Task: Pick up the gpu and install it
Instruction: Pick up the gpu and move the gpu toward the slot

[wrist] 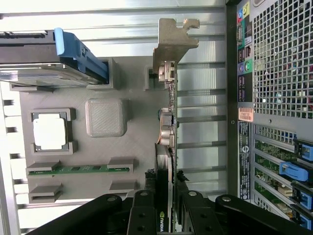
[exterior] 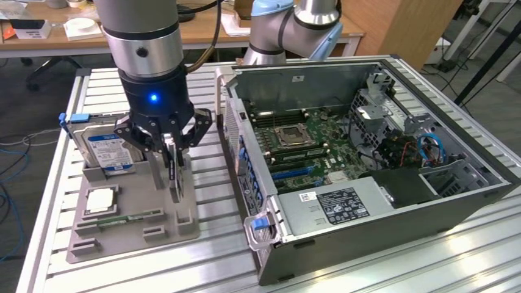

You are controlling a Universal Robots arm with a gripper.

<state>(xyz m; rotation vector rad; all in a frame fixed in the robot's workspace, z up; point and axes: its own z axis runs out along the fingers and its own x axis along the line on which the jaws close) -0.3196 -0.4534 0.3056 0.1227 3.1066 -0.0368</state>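
The gpu (exterior: 174,178) stands on edge in a slot of the grey holder tray (exterior: 134,231), left of the open computer case (exterior: 358,207) in the exterior view. My gripper (exterior: 172,146) comes down from above with its black fingers against both faces of the card's upper edge, shut on it. In the wrist view the gpu (wrist: 165,147) runs away from my gripper (wrist: 164,215), and its silver bracket (wrist: 173,41) is at the far end. The card's lower edge appears to sit in the tray slot. The motherboard (exterior: 301,146) lies exposed inside the case.
The tray also holds a blue-labelled hard drive (exterior: 106,149), a CPU (exterior: 99,199) and a RAM stick (exterior: 130,217). The case's perforated rear panel (wrist: 274,98) stands close beside the gpu. Everything rests on a slatted aluminium table (exterior: 456,256). The arm's base (exterior: 285,30) stands behind the case.
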